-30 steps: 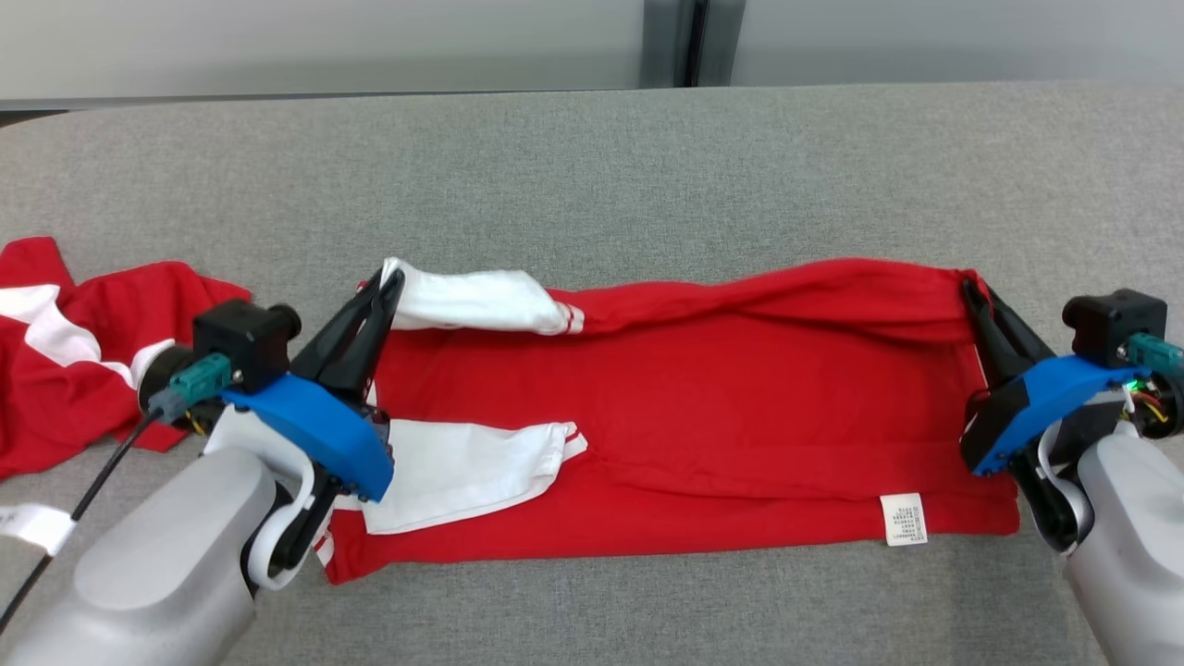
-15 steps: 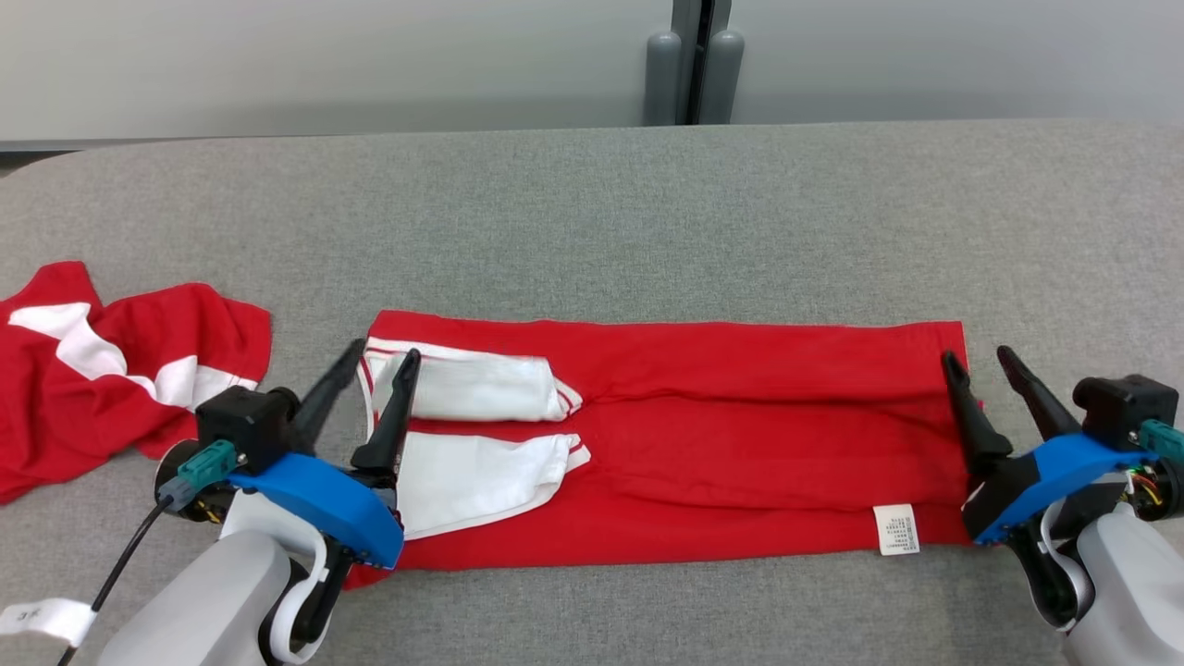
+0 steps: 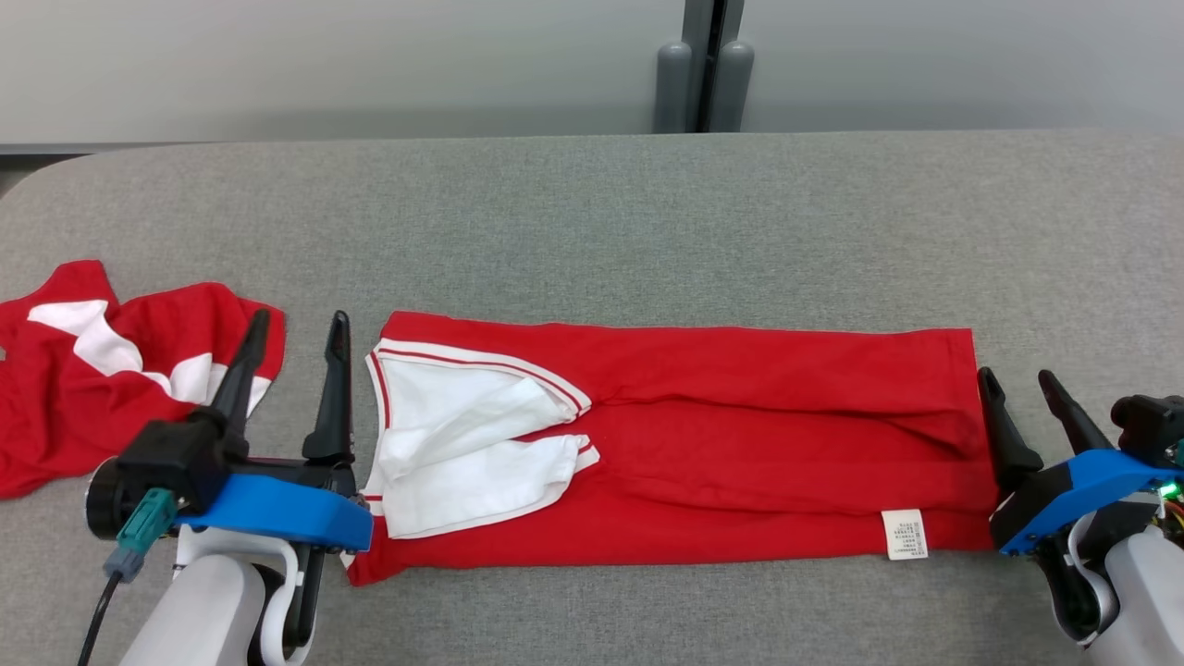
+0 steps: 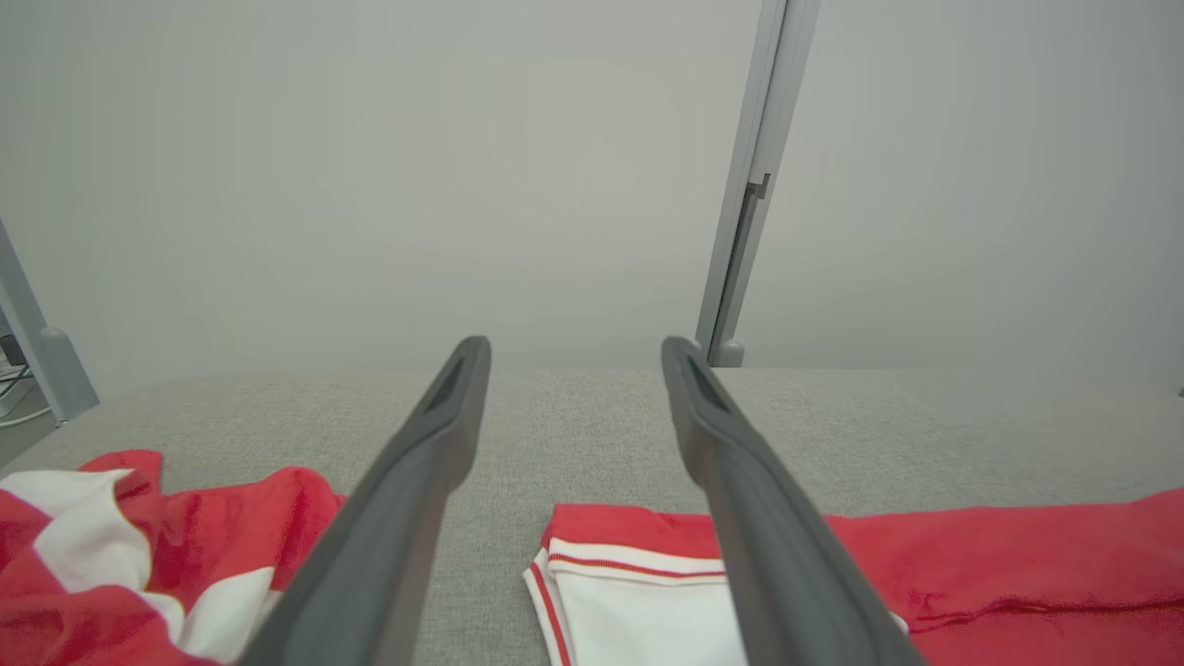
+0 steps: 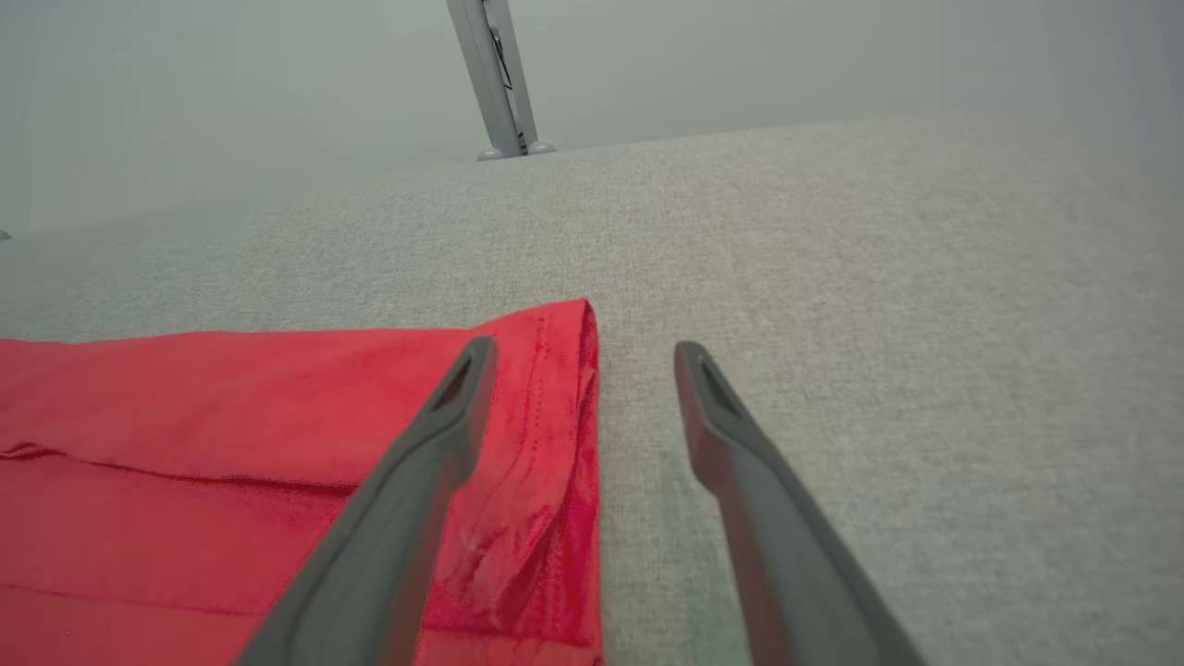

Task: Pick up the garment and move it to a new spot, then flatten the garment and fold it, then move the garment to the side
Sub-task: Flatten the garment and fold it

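Note:
The red garment [image 3: 740,435] lies flat on the grey table [image 3: 592,222], folded into a long strip. Its white sleeves [image 3: 462,453] are tucked at the left end and a white tag [image 3: 906,535] sits near the front right corner. My left gripper [image 3: 299,324] stands open just left of the strip's left end, holding nothing. In the left wrist view the left gripper [image 4: 573,351] frames the garment's corner [image 4: 971,573]. My right gripper [image 3: 1016,379] is open at the right end. In the right wrist view the right gripper [image 5: 585,351] straddles the garment's hem [image 5: 231,416].
A second red and white garment [image 3: 120,370] lies crumpled at the table's left edge, close to my left gripper, and appears again [image 4: 139,546] in the left wrist view. A grey post [image 3: 703,65] stands behind the table against a pale wall. Bare table stretches beyond the strip.
Both grippers held the garment's lifted far edge a second ago. They laid it down, opened and drew back; the left one moved left off the cloth. The camera also shifted.

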Available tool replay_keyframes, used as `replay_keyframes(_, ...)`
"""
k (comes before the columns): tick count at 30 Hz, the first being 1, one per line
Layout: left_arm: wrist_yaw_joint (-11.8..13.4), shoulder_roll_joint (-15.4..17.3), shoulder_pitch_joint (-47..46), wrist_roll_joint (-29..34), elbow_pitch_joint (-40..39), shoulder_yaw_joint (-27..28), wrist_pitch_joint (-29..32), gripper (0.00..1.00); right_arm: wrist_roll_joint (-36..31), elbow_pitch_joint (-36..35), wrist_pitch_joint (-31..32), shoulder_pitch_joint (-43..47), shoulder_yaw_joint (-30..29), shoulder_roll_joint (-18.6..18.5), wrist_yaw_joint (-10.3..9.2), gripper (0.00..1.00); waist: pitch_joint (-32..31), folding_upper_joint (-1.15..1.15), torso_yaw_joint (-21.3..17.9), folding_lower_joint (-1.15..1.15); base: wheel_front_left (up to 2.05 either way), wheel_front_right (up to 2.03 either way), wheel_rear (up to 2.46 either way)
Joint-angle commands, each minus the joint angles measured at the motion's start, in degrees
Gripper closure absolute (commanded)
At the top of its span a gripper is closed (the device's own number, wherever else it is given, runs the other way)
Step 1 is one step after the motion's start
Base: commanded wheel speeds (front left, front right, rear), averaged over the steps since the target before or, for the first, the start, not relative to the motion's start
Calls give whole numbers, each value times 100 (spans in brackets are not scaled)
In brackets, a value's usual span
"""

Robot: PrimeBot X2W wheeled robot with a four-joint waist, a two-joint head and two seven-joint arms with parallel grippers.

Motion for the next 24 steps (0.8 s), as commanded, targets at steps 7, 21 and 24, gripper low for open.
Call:
replay_keyframes(7, -96, -580, 537, 955, -367, 1073, -24, 0, -70, 363, 114, -32, -118, 214, 1, 0, 98, 0, 78, 0, 0, 0, 0)
replay_keyframes(21, -715, -1518, 1053, 2118, -322, 2473, -25, 0, 15, 892, 155, -102, 83, 539, 1, 100, 120, 0, 88, 0, 0, 0, 0)
replay_keyframes(24, -786, -1603, 1067, 2267, -292, 2602, -25, 0, 82, 841, 18, -114, 99, 505, 1, 100, 83, 0, 72, 0, 0, 0, 0)
